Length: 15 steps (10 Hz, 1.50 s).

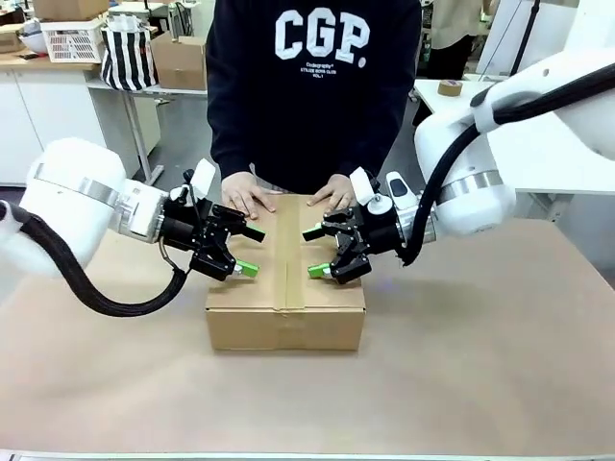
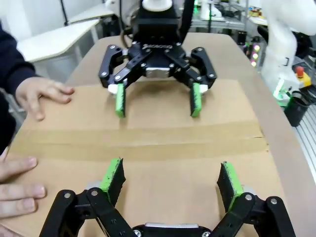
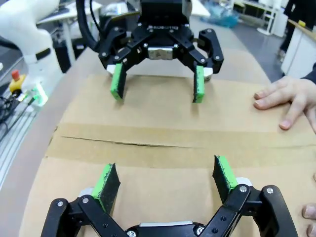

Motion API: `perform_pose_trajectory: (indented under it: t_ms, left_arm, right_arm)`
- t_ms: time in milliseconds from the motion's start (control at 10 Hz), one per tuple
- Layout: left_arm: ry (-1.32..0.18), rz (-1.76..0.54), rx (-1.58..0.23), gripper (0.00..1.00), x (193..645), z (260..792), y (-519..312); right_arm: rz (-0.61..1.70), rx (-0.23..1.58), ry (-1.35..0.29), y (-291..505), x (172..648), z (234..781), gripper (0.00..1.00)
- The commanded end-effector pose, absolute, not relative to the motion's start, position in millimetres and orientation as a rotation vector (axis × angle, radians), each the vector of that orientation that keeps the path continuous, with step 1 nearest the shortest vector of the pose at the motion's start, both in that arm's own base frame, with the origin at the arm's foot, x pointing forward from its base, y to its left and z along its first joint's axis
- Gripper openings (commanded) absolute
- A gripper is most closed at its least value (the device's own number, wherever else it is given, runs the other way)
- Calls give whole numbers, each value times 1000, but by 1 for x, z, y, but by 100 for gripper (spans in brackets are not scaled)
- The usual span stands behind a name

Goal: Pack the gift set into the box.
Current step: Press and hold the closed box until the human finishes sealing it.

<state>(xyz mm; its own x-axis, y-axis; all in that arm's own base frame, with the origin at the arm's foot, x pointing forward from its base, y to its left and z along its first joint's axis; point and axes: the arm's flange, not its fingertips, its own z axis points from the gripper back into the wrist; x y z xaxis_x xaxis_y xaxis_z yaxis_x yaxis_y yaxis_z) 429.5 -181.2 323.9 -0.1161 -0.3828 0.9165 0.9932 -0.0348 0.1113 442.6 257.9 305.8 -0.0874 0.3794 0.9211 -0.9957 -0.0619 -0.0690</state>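
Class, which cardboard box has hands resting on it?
The box on the near table, taped along its centre; the other boxes stand untouched far behind.

Striped bag (image 1: 128, 56), white basket (image 1: 73, 40) and tape roll (image 1: 449, 87) on far surfaces.

A wide table (image 1: 500, 365) covered in plain brown paper stretches across the foreground. At far left behind it, white cabinets (image 1: 48, 115) carry a white slotted basket (image 1: 72, 40). Beside them stand a black-and-white striped bag (image 1: 128, 56) and a small brown carton (image 1: 181, 60). At right, a white desk (image 1: 444, 100) holds a tape roll (image 1: 449, 87). The floor (image 1: 183, 144) is grey.
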Motion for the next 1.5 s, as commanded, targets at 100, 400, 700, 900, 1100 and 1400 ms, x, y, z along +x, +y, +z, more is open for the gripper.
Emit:
perform_pose_trajectory:
  t_ms: [100, 400, 700, 900, 1100, 1400]
  left_arm:
    - [-955, -1422, -797, 100, 431, 317, -186]
    - [-920, -1427, -846, 100, 434, 311, -191]
    - [-951, -1435, -817, 100, 432, 318, -183]
    - [-951, -1435, -817, 100, 432, 318, -183]
    - [-951, -1435, -817, 100, 432, 318, -183]
    - [-951, -1435, -817, 100, 432, 318, -183]
  right_arm:
    - [1415, 868, -816, 251, 453, 290, 100]
    - [1388, 887, -760, 243, 456, 282, 100]
    - [1371, 933, -857, 254, 447, 303, 100]
    - [1371, 933, -857, 254, 447, 303, 100]
    - [1371, 933, -857, 254, 447, 303, 100]
    - [1371, 933, -857, 254, 447, 303, 100]
